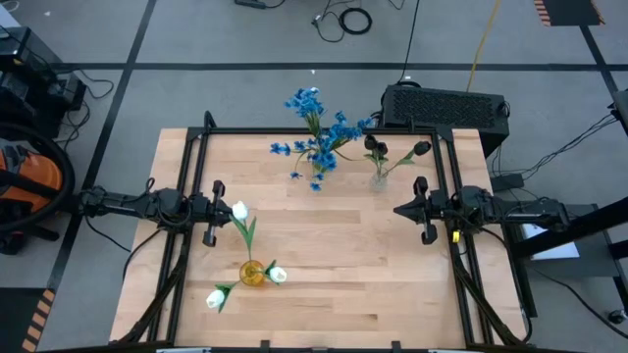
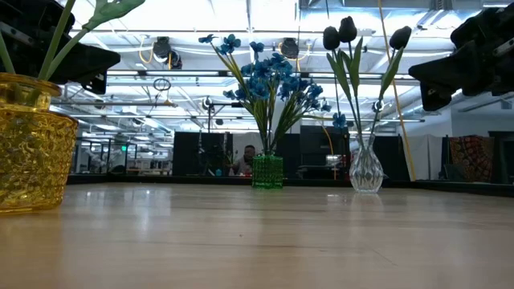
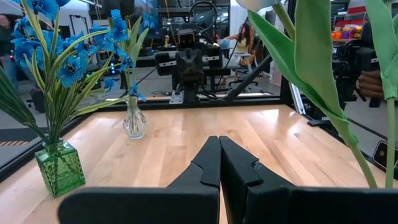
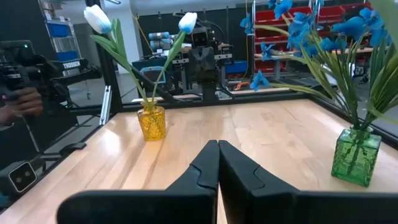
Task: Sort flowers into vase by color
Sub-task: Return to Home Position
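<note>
Blue clustered flowers (image 1: 319,132) stand in a green square vase (image 2: 267,172) at the table's far middle. Dark tulips (image 1: 392,152) stand in a clear glass vase (image 2: 366,170) just to its right. White tulips (image 1: 238,211) stand in a yellow vase (image 1: 252,275) near the table's left front. My left gripper (image 1: 218,209) hovers shut at the left side, close to a white tulip. My right gripper (image 1: 402,209) hovers shut at the right side. Both hold nothing.
A black metal frame (image 1: 294,130) borders the wooden table (image 1: 334,294). A black box (image 1: 444,106) sits beyond the far right corner. Bare wood lies between the two grippers and along the near edge. People sit in the room beyond the table.
</note>
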